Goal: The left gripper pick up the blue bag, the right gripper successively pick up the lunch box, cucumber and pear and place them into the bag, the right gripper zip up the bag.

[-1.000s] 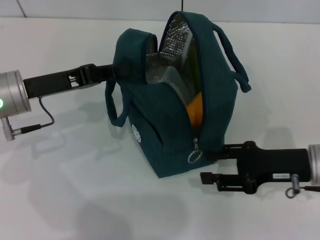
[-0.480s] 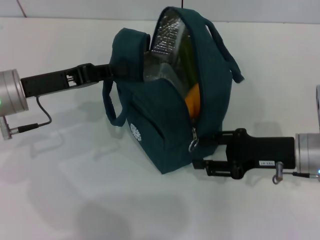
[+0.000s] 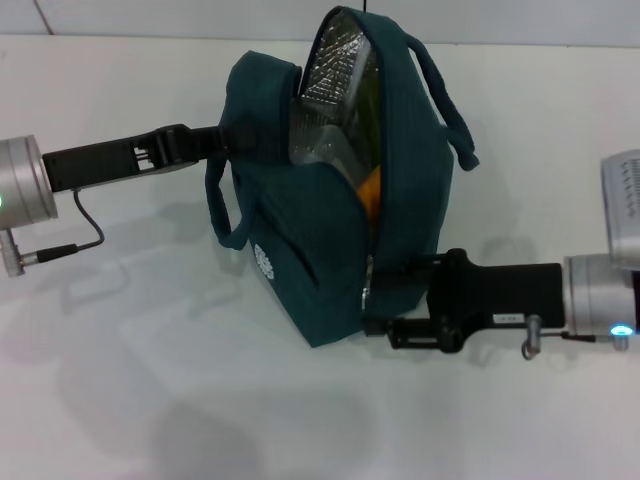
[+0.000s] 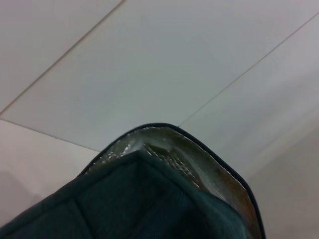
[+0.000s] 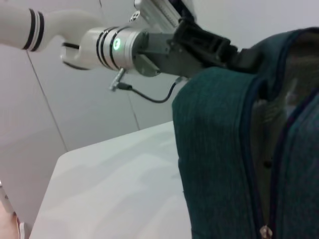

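Note:
The blue bag (image 3: 320, 250) stands tilted on the white table, its top unzipped and its silver lining (image 3: 335, 70) showing. An orange-yellow thing (image 3: 368, 190) shows inside, with a clear plastic container and a green thing. My left gripper (image 3: 222, 140) is shut on the bag's upper left rim; the bag shows in the lower part of the left wrist view (image 4: 124, 204). My right gripper (image 3: 385, 300) is open at the bag's lower right corner, its fingers on either side of the zipper pull (image 3: 366, 290). The right wrist view shows the bag (image 5: 214, 149), the pull (image 5: 265, 231) and the left gripper (image 5: 239, 55).
The white table (image 3: 150, 380) spreads around the bag. The bag's two carry handles hang loose, one on the left (image 3: 222, 215) and one on the right (image 3: 450, 110). A cable (image 3: 80, 235) hangs under the left arm.
My right gripper has moved left and a little up, reaching the bag's lower corner at the zipper pull. The bag has been pushed left and tilts more. The left gripper keeps its hold.

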`<state>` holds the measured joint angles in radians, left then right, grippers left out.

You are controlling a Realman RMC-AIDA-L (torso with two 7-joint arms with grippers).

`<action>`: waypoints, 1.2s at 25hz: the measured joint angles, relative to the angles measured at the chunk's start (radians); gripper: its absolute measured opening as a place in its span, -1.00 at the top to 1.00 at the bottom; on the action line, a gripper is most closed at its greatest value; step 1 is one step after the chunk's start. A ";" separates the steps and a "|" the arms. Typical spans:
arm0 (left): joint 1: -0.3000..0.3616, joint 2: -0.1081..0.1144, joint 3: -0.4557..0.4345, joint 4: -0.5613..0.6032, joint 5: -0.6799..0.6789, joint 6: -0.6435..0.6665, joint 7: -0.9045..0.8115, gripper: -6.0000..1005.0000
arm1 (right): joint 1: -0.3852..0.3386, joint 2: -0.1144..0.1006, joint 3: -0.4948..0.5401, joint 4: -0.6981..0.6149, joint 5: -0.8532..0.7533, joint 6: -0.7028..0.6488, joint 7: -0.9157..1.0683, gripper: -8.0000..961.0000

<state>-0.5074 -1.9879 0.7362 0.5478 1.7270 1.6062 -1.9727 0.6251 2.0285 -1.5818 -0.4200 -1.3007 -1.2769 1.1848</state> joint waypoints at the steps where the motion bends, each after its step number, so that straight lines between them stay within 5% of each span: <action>1: 0.001 0.000 0.000 0.000 0.000 0.000 0.000 0.91 | 0.000 0.000 -0.011 -0.002 0.018 0.027 0.000 -0.10; 13: 0.005 0.000 0.000 0.000 -0.001 0.000 0.012 0.91 | -0.006 -0.001 -0.046 0.002 0.122 0.094 -0.001 -0.07; 24: 0.010 0.009 0.000 0.000 -0.006 0.000 0.015 0.91 | -0.016 -0.001 -0.046 0.004 0.127 0.099 0.000 0.41; 27: 0.010 0.010 0.000 0.000 -0.006 0.000 0.015 0.91 | -0.022 -0.001 -0.046 0.004 0.127 0.099 0.002 0.81; 30: 0.011 0.011 0.000 0.000 -0.009 0.000 0.015 0.91 | -0.026 -0.001 -0.046 0.004 0.127 0.095 0.006 0.90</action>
<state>-0.4963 -1.9764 0.7364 0.5475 1.7179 1.6061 -1.9573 0.5991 2.0276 -1.6276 -0.4158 -1.1742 -1.1820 1.1910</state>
